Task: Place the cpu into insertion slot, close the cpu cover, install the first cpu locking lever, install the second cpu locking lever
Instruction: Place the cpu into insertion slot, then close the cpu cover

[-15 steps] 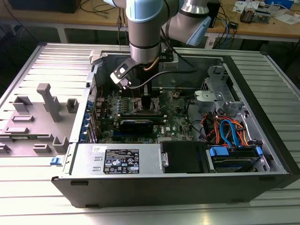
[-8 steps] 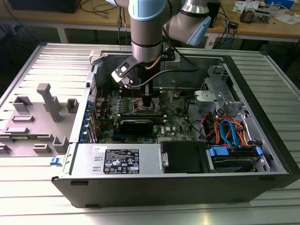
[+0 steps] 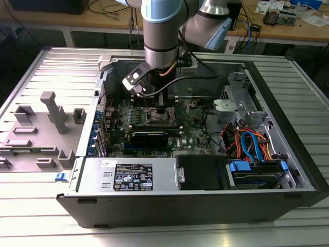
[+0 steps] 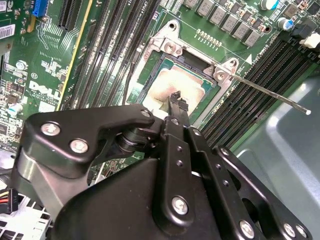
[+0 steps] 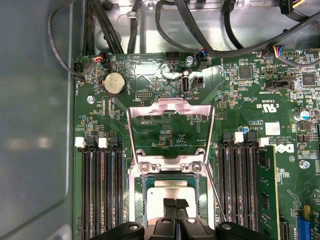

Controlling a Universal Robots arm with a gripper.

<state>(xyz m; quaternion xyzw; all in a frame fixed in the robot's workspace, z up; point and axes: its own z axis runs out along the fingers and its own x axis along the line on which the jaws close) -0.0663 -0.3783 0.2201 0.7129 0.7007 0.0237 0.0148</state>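
Observation:
The cpu (image 5: 170, 191) (image 4: 170, 85), a silvery square chip, lies inside the insertion slot (image 5: 135, 200) (image 4: 167, 46) on the green board. Directly over the chip's middle my gripper (image 5: 175, 204) (image 4: 176, 100) (image 3: 160, 108) stands shut, its black fingertips pressed together with nothing between them. I cannot tell whether the tips touch the chip. The cpu cover (image 5: 170, 106), a thin silver frame with a big window, is swung open and back from the slot. One locking lever (image 4: 270, 92) (image 5: 214, 192), a thin rod, sticks out free beside the slot.
Black memory slots (image 5: 102, 195) flank the slot on both sides, and a green memory card (image 5: 267, 190) stands in one. Black cables (image 5: 165, 25) run along the case wall. The exterior view shows the power supply (image 3: 131, 177), a drive bay with blue cables (image 3: 252, 149) and a grey fixture (image 3: 51, 110).

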